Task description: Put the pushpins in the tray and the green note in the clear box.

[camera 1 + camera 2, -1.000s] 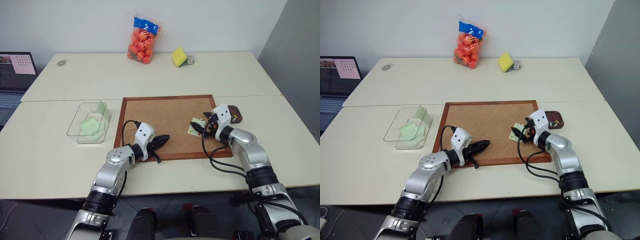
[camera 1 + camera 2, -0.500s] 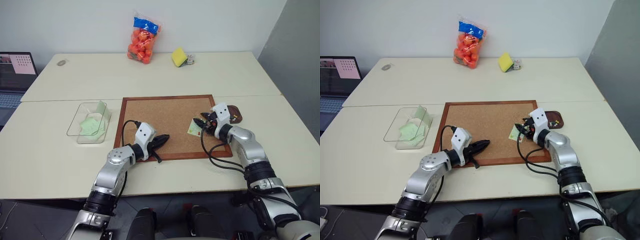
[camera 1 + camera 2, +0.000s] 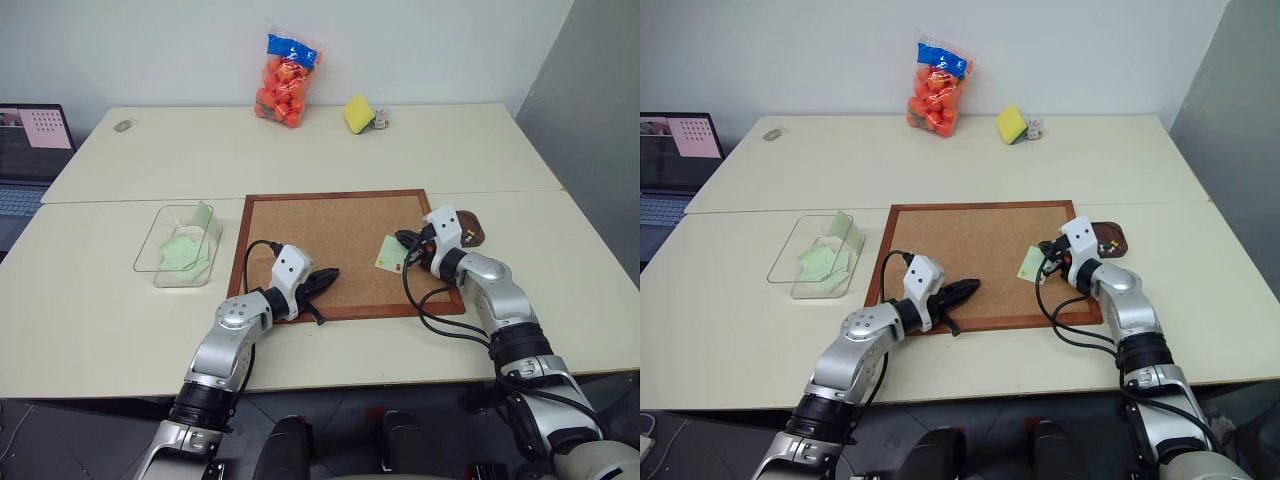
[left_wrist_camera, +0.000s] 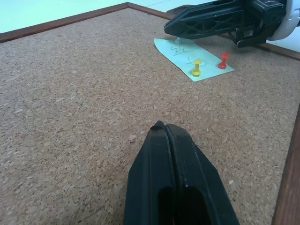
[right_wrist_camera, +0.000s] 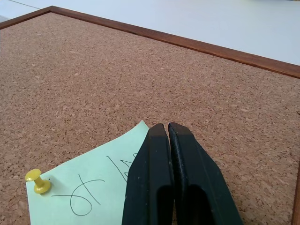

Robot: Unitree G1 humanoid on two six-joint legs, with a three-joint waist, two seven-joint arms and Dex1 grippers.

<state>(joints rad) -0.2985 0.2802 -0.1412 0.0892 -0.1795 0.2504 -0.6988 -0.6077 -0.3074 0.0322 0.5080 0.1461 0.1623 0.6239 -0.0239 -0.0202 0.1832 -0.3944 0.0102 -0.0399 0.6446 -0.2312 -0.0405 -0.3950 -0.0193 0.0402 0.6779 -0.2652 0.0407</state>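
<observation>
At the back of the pale table stand a bag of orange balls (image 3: 284, 82) and a yellow-green sponge (image 3: 358, 113); a laptop (image 3: 28, 150) sits off to the left. The wood-framed corkboard (image 3: 320, 230) holds a pale green paper note (image 4: 192, 59), pinned by a yellow pushpin (image 4: 197, 68) and a red pushpin (image 4: 223, 61). The transparent plastic box (image 3: 182, 243) lies left of the board, green slips inside. The dark brown glossy tray (image 3: 1112, 238) sits past the board's right edge (partly hidden by the wrist). The right gripper (image 4: 183, 27) reaches low over the note's far edge, fingers pressed together; what they pinch, I cannot tell. The left gripper (image 4: 164, 129) hovers over bare cork, closed and empty.
</observation>
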